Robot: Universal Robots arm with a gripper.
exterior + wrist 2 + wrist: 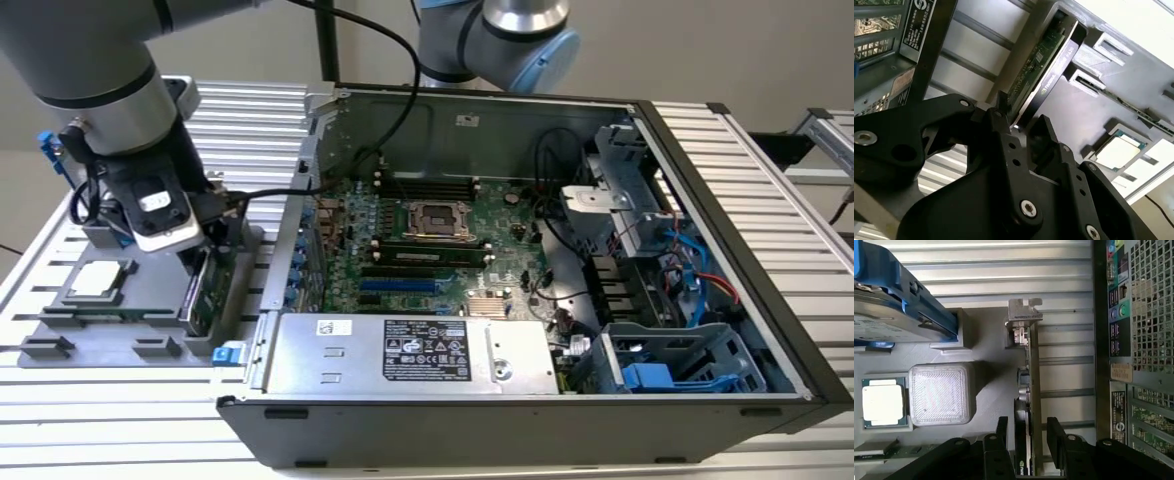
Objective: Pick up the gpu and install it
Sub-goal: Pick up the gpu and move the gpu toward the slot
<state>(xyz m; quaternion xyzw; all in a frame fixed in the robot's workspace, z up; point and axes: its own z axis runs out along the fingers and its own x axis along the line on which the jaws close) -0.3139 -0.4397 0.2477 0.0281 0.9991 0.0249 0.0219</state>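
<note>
The gpu (pixel 1031 370) stands on edge in a slot of the grey holder tray (pixel 80 325), beside the open computer case (pixel 721 210), with its silver end bracket (pixel 1024 310) at the far end. In the second wrist view the gpu (pixel 1054 55) shows a green board face and a black shroud. My gripper (pixel 1027 432) is open and straddles the card's middle, with one black finger (pixel 1002 429) on each side and small gaps to the card. In the exterior view my gripper (pixel 200 262) hangs low over the gpu (pixel 198 292) at that view's left.
A square silver CPU chip (pixel 883 402) and a translucent block (pixel 941 392) sit on the tray. A hard drive in a blue frame (pixel 899 305) lies close by. Inside the case are the motherboard (pixel 414 240), cables and a silver power supply (pixel 400 355).
</note>
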